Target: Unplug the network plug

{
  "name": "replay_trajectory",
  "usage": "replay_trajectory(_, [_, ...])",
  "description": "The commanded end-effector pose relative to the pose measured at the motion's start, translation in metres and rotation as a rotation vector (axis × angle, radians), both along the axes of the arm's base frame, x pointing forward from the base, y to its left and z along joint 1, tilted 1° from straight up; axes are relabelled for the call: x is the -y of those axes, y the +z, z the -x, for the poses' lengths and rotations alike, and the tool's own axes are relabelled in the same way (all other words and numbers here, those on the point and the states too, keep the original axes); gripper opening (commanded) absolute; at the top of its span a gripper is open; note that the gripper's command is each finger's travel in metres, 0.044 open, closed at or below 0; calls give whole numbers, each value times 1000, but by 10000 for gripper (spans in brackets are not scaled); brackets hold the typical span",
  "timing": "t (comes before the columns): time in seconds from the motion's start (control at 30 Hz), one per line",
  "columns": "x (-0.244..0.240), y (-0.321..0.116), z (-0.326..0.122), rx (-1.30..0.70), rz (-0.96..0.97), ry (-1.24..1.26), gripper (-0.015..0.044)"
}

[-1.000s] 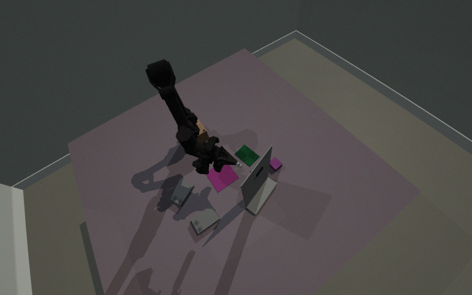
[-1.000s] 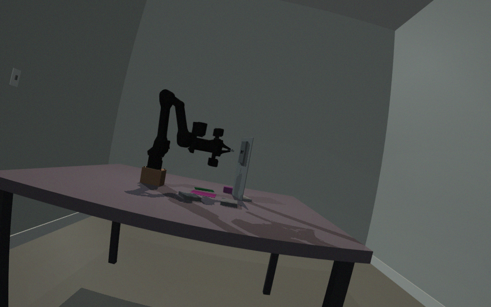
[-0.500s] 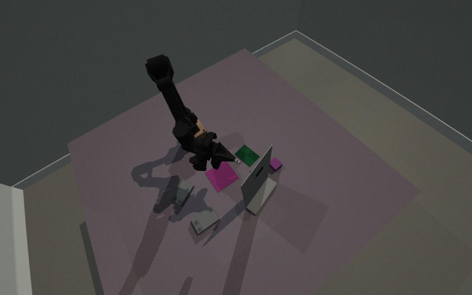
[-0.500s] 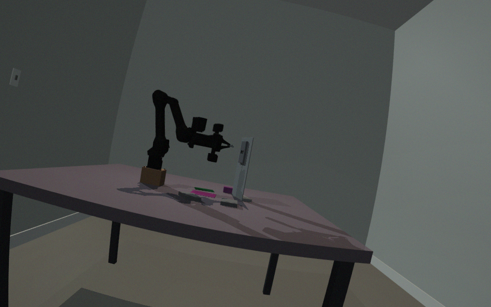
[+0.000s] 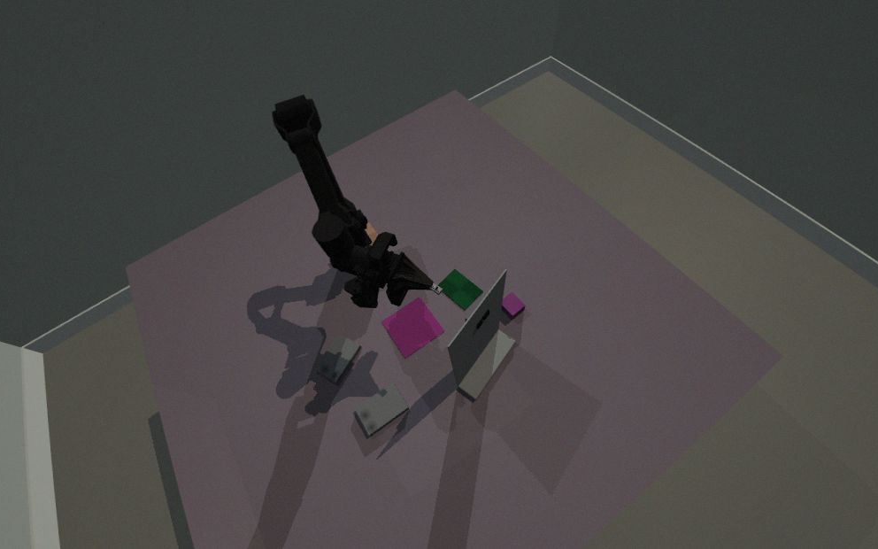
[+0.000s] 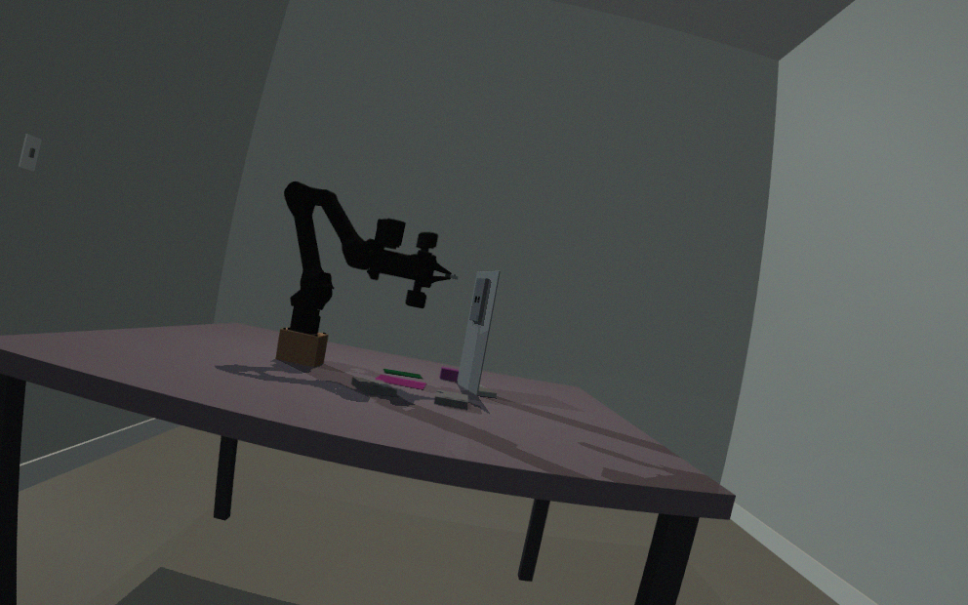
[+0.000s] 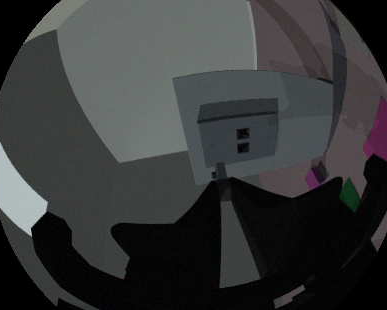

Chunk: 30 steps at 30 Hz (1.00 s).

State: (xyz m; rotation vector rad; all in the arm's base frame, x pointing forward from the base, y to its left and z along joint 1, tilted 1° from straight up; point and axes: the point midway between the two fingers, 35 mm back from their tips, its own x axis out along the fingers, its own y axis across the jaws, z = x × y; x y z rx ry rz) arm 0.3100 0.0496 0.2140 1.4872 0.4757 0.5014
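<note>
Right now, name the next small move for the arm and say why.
Probably carry the plug sideways and down toward a marked square. The gripper is shut on the plug, which is out of the panel with a visible gap between them. Which coloured square is the target, I cannot tell.

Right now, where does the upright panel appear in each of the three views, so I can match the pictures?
Top: the upright panel stands right of centre, seen at a slant from above, beside the magenta square.
Exterior: it stands near the middle, just right of the gripper.
Wrist: it fills the centre, facing the camera, with its two dark sockets.
Shared landmark: the magenta square, visible in all three views.
</note>
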Motion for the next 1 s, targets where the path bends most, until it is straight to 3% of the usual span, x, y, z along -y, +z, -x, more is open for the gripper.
replay_trajectory(0.0, [-1, 10, 5, 4, -1, 5, 0])
replay_trajectory(0.17, [0, 4, 3, -36, -10, -20, 0])
replay_trajectory(0.57, [10, -63, -6, -365, -11, -228, 0])
replay_trajectory(0.97, [24, -132, 15, -684, 113, -426, 0])
